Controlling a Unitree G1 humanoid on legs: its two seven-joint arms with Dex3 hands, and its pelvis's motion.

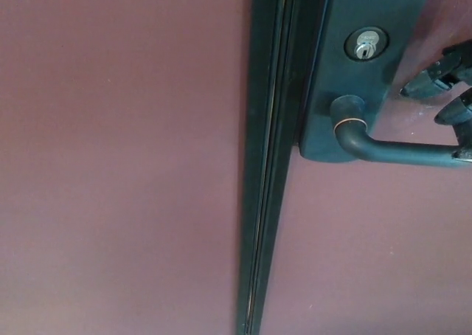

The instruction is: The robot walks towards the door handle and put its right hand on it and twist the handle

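Right hand (450, 91) at the right edge, fingers spread apart and holding nothing, tips just above the outer end of the door handle (402, 150); one lower finger seems to meet the lever's tip, though the edge cuts it off. To do this step well, judge: bring the hand further in along the lever, close the fingers over the bar, then press down away from the pivot for leverage. Handle is a dark lever, running right from a round hub on a dark plate (361, 62); silver keyhole (366, 46) above. Left hand not visible.
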